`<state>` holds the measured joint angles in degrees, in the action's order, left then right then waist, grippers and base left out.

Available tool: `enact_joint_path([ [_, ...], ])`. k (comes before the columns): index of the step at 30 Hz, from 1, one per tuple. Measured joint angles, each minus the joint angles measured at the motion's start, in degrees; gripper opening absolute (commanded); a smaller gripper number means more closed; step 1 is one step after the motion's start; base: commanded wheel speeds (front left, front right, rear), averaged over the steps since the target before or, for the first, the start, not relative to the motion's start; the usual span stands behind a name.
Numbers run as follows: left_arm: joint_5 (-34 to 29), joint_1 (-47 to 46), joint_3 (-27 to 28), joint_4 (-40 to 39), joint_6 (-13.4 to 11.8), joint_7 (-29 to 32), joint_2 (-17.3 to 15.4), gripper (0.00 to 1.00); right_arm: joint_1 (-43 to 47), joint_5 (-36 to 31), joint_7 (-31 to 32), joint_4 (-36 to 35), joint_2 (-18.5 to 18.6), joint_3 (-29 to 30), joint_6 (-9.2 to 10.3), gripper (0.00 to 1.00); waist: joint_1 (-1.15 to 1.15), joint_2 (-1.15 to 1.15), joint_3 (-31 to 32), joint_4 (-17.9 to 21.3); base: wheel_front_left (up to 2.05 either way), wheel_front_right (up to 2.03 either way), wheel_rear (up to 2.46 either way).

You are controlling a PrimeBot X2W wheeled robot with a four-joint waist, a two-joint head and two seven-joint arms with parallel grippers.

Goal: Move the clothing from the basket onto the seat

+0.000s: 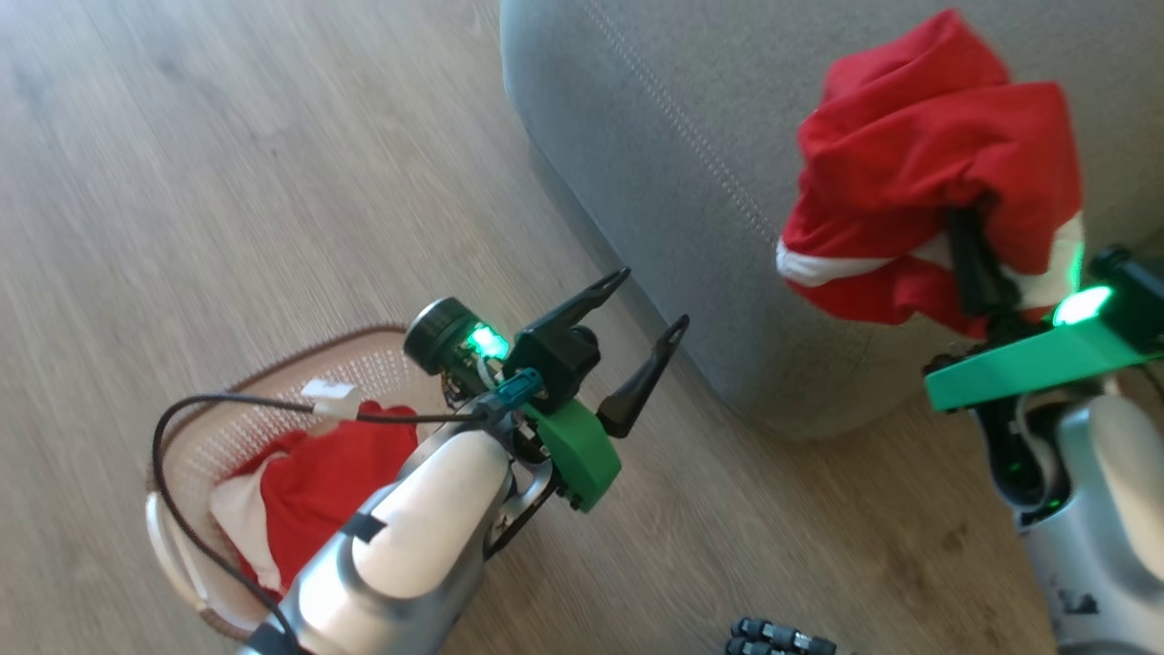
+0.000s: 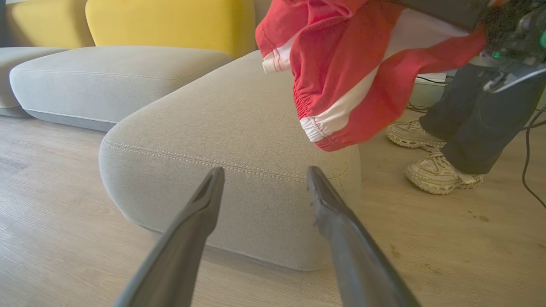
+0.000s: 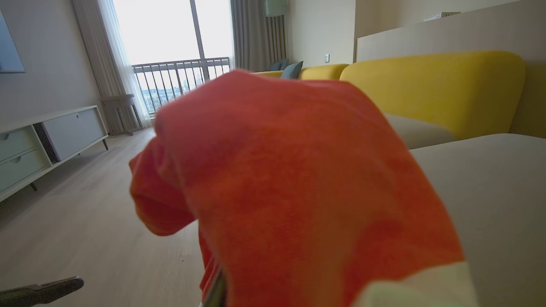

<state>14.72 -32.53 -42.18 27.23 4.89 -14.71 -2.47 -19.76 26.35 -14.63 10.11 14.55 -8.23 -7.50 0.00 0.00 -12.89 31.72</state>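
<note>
- Over the near end of the seat, the right fingers are pinched shut on a red garment with white bands, their tips buried in its folds.
- That garment hangs bunched from the grip, with its gathered hem drooping towards the grey cushion. I cannot tell whether the lowest fold touches the fabric.
- Left fingers are spread wide and hold nothing. They hover above the floor between the basket and the seat, pointing at the cushion's side.
- A second garment, red with a white patch, lies crumpled inside the basket. It is under the left forearm and apart from the left fingers, which point away from it.
- The clothing looks light, soft and limp, so it should sag around any grip and swing freely.
- A pinch through a thick bunch of folds, or on the elastic white band, would likely hold best, while one thin layer could slide out.
- Trailing ends could snag the basket rim on lifting, or slip off the rounded cushion edge if released too near it.
</note>
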Motion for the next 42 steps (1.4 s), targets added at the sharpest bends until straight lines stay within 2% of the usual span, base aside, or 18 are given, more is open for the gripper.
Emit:
enact_joint_path([
  [7, -0.19, -1.80, -1.11, 0.88, -0.58, 0.00, -0.07, 1.00, -4.77, -1.57, 0.00, 2.88, 1.92, 3.67, 0.00, 0.00, 0.00, 0.00, -4.74, -0.01, 0.00, 0.00, 0.00],
  [12, -1.99, -4.68, -2.31, 2.77, -0.64, -0.01, -0.23, 1.00, -15.66, -2.45, 0.00, 7.50, 5.16, 6.69, 0.00, 0.00, 0.01, 0.00, -10.20, -0.14, 0.00, 0.00, 0.00],
  [21, -6.45, -12.26, -3.21, 3.50, -1.03, -0.01, -0.54, 1.00, -30.08, -2.37, -0.01, 19.62, 9.64, 11.84, 0.00, 0.00, 0.02, 0.00, -21.58, -0.82, 0.00, 0.00, 0.00],
  [24, -7.23, -14.54, -4.39, 2.97, -0.97, -0.01, -0.70, 1.00, -35.10, -2.16, -0.01, 25.19, 12.83, 12.93, 0.00, 0.00, 0.02, 0.00, -25.20, -1.43, 0.00, 0.00, 0.00],
  [27, -7.24, -16.78, -6.42, 1.33, -0.34, -0.01, -0.87, 1.00, -39.52, -2.16, -0.01, 31.04, 16.93, 14.04, -0.01, 0.00, 0.02, 0.00, -28.43, -2.63, 0.00, 0.00, 0.00],
  [34, -7.04, -20.19, -11.60, -1.90, -0.09, -0.02, -0.93, 1.00, -47.51, -2.09, -0.01, 42.12, 23.58, 17.70, 0.00, 0.00, 0.01, 0.00, -33.40, -7.69, 0.00, 0.00, 0.00],
  [42, -5.11, -20.82, -15.16, -2.42, -2.66, -0.02, -1.00, 1.00, -54.94, 0.43, -0.01, 53.65, 25.98, 17.06, -0.01, 0.00, 0.00, 0.00, -37.98, -13.67, 0.00, 0.00, 0.00],
])
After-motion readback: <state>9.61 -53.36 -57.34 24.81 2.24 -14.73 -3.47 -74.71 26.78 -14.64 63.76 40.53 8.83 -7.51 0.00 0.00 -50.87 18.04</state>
